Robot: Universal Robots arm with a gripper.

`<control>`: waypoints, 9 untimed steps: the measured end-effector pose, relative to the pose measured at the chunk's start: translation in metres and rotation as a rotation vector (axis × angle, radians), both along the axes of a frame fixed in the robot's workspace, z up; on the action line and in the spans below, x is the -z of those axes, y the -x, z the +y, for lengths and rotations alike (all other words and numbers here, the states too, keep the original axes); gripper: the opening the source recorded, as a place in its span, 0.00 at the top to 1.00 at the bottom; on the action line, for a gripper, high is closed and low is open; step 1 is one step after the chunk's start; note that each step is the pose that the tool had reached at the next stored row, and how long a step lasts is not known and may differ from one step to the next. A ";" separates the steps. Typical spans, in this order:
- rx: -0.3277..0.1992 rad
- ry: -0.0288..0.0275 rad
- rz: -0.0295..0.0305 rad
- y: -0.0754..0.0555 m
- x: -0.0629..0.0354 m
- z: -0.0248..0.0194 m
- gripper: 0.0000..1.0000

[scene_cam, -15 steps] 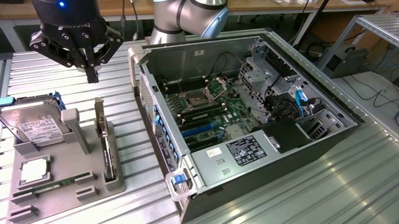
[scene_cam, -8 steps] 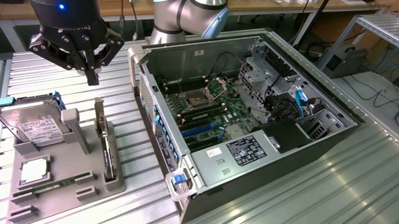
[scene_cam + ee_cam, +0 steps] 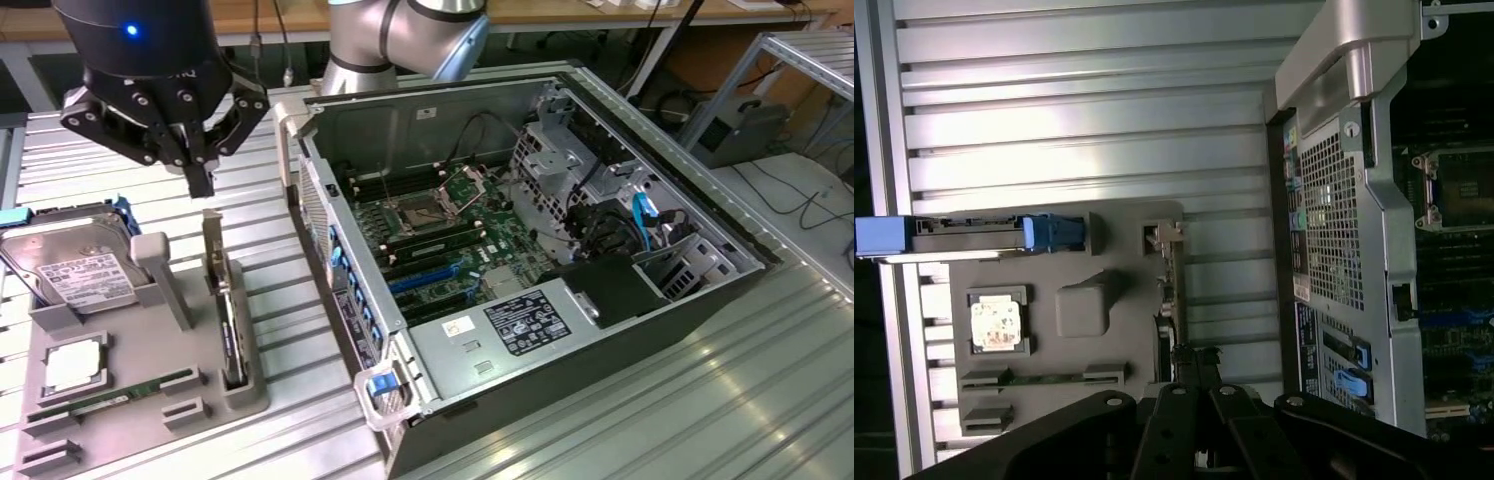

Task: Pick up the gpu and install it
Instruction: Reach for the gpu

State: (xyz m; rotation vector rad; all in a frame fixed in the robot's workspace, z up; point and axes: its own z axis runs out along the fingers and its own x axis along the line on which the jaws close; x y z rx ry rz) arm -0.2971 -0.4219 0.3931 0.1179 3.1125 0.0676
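One thin flat gpu (image 3: pixel 230 320) stands edgewise in moulded grey tray (image 3: pixel 198 345); black hand (image 3: pixel 203 188) above it, closed, empty.

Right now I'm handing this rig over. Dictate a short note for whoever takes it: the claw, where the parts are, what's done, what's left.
Claw: shut, holding nothing, hanging just above the card's bracket end.
Thin flat gpu card with silver metal bracket: standing on edge in its slot in the grey plastic holder tray, on the exterior view's left of the open silver-and-black computer case.
Done: nothing that shows; the card is not yet gripped.
Left: the pick-up and the install into the case.
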 end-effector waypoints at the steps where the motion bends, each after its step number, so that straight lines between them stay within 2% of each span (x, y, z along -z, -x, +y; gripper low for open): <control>1: 0.000 0.0000 0.0000 0.000 0.0000 -0.0022 0.89; 2: 0.000 -0.0001 -0.0001 0.000 0.0000 -0.0082 0.89; 4: 0.000 0.0001 0.0001 0.001 0.0000 -0.0138 0.89; 5: 0.000 0.0000 0.0000 0.001 0.0000 -0.0186 0.89; 9: 0.000 0.0001 0.0001 0.002 -0.0001 -0.0287 0.89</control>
